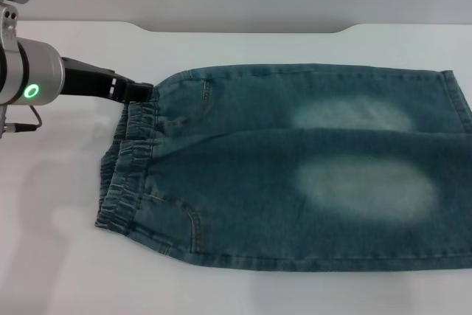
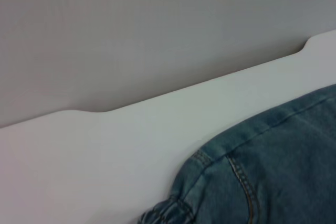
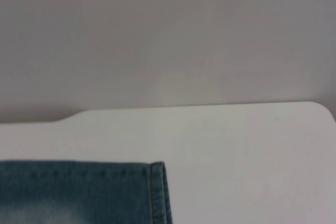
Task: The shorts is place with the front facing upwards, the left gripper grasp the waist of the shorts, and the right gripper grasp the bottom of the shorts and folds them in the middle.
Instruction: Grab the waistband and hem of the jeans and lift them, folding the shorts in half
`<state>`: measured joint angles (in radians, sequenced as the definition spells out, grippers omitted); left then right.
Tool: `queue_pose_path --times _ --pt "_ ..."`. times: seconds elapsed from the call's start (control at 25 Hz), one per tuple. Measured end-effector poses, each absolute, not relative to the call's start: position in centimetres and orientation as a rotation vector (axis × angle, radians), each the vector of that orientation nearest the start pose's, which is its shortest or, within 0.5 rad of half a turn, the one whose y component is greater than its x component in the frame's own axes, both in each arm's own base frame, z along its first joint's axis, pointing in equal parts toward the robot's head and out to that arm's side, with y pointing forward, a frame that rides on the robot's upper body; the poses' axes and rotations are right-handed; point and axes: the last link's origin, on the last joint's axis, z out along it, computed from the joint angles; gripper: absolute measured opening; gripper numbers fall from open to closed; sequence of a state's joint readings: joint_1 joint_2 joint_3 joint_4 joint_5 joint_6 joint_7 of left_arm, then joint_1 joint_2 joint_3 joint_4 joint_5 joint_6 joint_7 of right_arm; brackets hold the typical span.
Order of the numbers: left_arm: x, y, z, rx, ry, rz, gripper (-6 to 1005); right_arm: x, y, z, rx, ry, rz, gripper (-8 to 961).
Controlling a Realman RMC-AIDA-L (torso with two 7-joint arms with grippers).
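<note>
The blue-teal denim shorts (image 1: 295,175) lie flat on the white table, with two pale faded patches facing up. The ruffled waist (image 1: 129,160) is at the left, and the leg hems (image 1: 461,108) reach the head view's right edge. My left gripper (image 1: 140,92), a black claw on a silver arm with a green ring light, hovers over the far corner of the waistband, not touching the cloth. In the left wrist view the same corner of the shorts (image 2: 273,171) and a bit of waistband (image 2: 163,216) show. The right wrist view shows a far hem corner (image 3: 157,192). The right gripper is out of view.
The white table (image 1: 59,256) extends to the left of and in front of the shorts. Its far edge (image 1: 243,31) has a shallow notch, with a grey wall behind it. Nothing else lies on the table.
</note>
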<state>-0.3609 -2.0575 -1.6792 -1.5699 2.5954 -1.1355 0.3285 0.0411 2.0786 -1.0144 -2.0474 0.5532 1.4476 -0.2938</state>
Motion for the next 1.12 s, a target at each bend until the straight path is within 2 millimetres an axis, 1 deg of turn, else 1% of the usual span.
queue_pose_path --times 0.32,0.48,0.64,0.72,0.92,1.12 --pt "-18.7 37.0 3.3 -2.19 -0.959 0.003 695 24.7 28.1 17.5 -1.69 1.089 -0.103 813" --pt "-18.6 36.9 3.1 -2.2 -0.968 0.019 694 24.4 28.3 17.1 -1.708 1.096 -0.104 813" --pt "-18.5 36.8 3.2 -2.203 -0.971 0.024 694 24.6 28.2 17.6 -1.687 1.098 -0.109 813" --pt "-18.6 36.7 3.3 -2.204 -0.976 0.029 694 24.6 28.3 17.6 -1.692 1.104 -0.121 813" --pt "-18.2 37.0 3.1 -2.215 -0.962 0.03 695 24.5 28.8 17.4 -1.741 1.05 -0.191 813" --pt "-18.2 36.8 3.2 -2.217 -0.967 0.047 695 24.9 28.9 17.7 -1.722 1.069 -0.21 814"
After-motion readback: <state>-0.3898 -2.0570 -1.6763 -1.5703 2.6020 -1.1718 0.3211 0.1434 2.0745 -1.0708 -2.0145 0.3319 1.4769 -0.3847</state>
